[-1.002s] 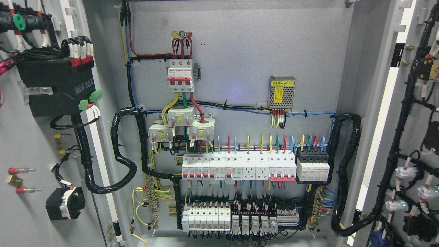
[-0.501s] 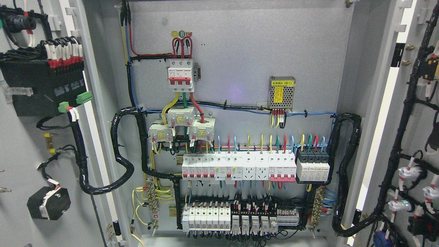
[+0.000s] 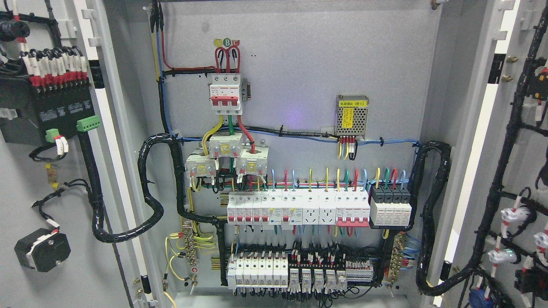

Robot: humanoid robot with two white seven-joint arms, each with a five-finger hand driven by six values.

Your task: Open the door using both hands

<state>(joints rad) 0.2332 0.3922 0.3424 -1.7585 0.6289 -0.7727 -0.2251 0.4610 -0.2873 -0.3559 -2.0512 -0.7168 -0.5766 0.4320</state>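
1. Both doors of the grey electrical cabinet stood swung wide, the left door filling the picture's left edge and the right door its right edge.
2. Neither of the robot's hands appeared in the head view, so whether they were released or clenched could not be told.
3. The left door's inner face carried a black module with a row of red-and-white wire ends, and a black wrapped cable looped from it into the cabinet.
4. Inside, a red-and-white main breaker sat at upper centre, above a row of white breakers and a lower row of terminal blocks.
5. A small mesh-cased power supply with a yellow label was mounted at right of centre.
6. Black harnesses ran down the right door's inner face.
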